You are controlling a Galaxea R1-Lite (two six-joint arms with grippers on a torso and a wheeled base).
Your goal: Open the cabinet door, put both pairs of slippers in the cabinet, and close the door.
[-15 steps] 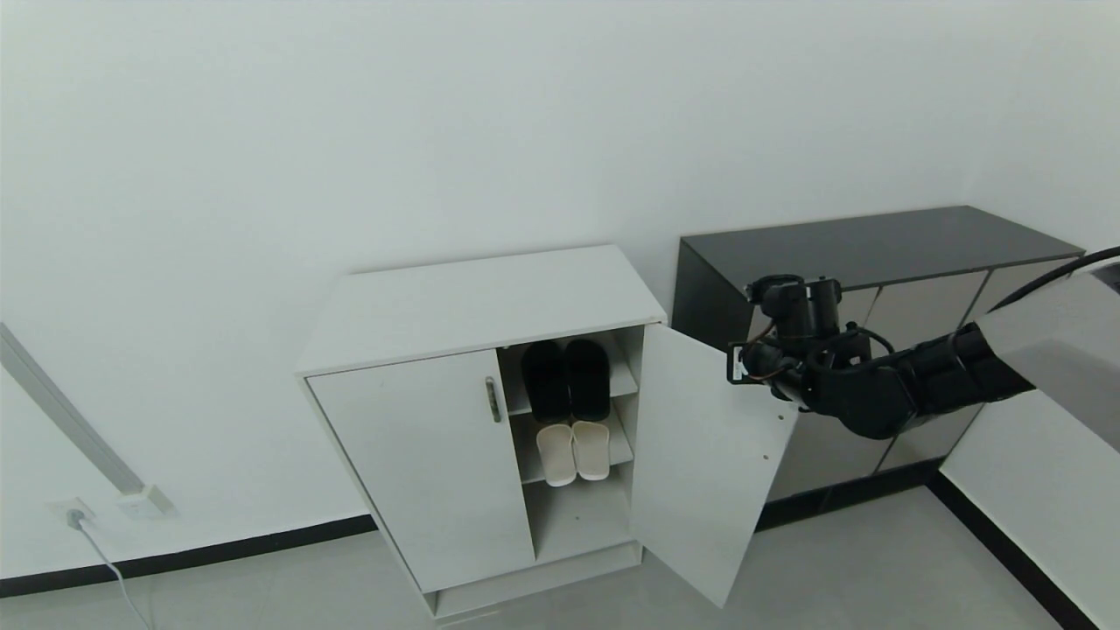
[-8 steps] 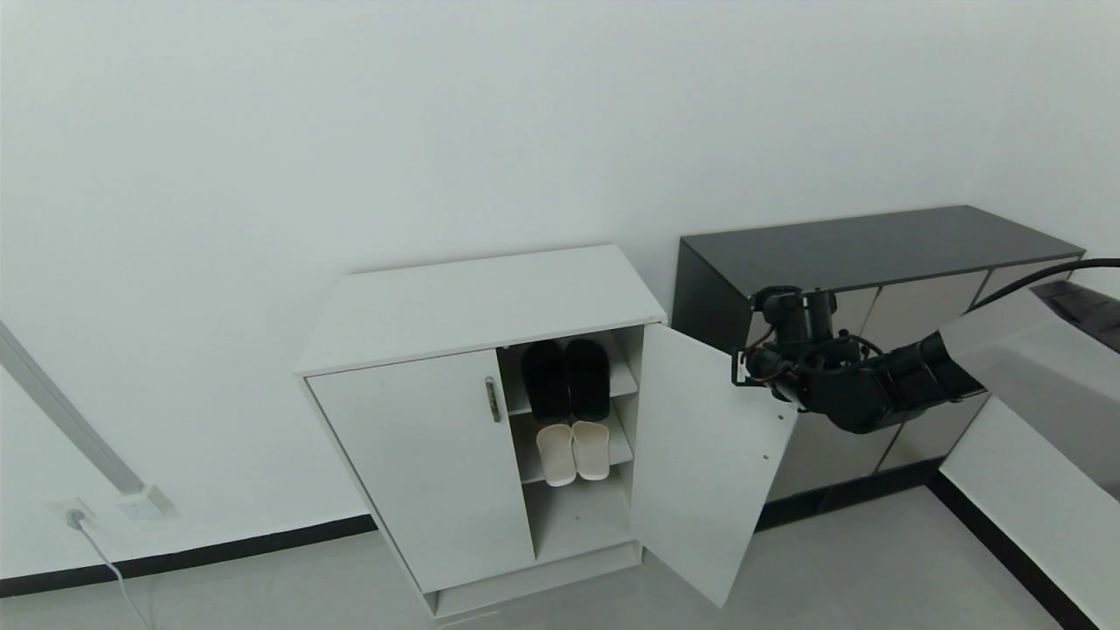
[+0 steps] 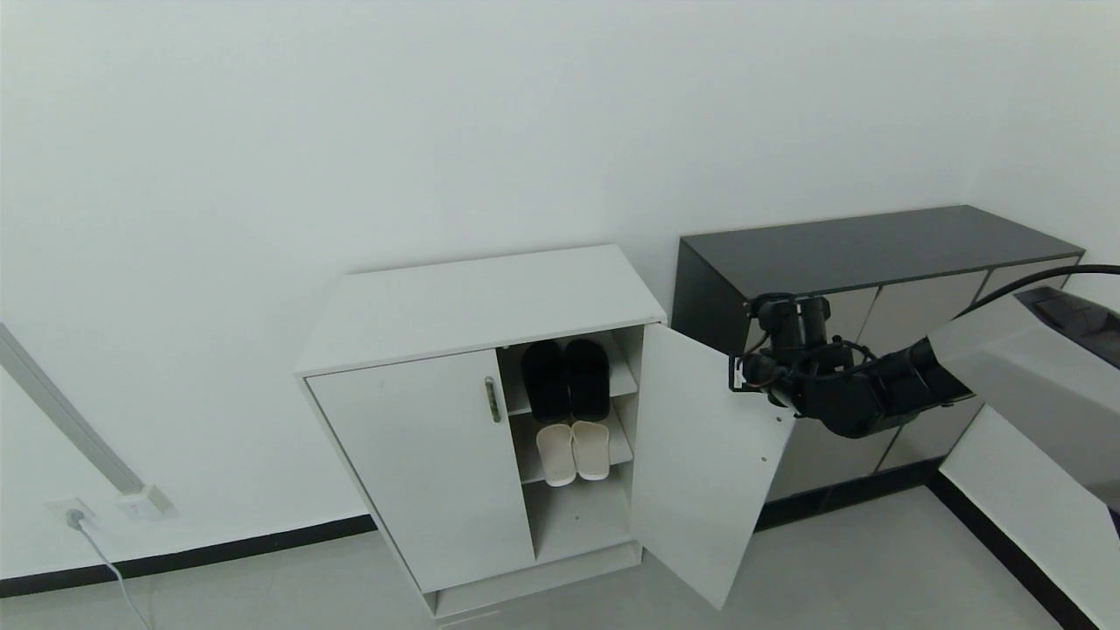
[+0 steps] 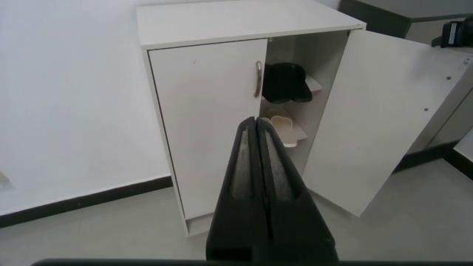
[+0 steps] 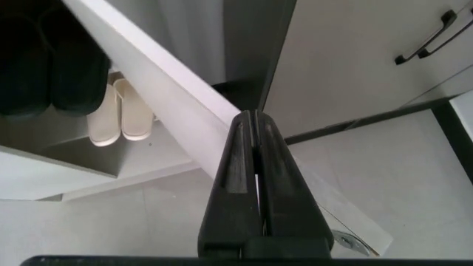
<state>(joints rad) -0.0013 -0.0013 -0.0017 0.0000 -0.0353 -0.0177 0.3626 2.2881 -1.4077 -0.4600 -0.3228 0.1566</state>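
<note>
Step in hand: closing the door. Both pairs are in the cabinet (image 3: 481, 306): 2 black slippers (image 3: 567, 378) on the top shelf, 2 white slippers (image 3: 573, 451) on the shelf under them, toes inward. The right door (image 3: 700, 464) stands wide open. The right gripper (image 3: 737, 374) has its jaws pressed together, holding nothing, with the tip just at the door's upper outer edge. Touching or a hair apart, cannot tell. Both pairs lie beyond the door from those jaws, well apart from them. The left gripper (image 4: 256, 122) has its jaws together too and is empty, aimed at the cabinet front from well back, with the left door (image 4: 211, 125) and its handle (image 4: 258, 78) ahead of the tip. Next move, as I judge it: the right jaws push the door's free edge across toward the left door until it sits flush, keeping contact high on the edge so the tip does not slip off. Hidden: the right door's outer face and any handle on it, the space behind the left door, and part of the bottom compartment. A dark sideboard (image 3: 875, 236) sits behind the right jaws.
</note>
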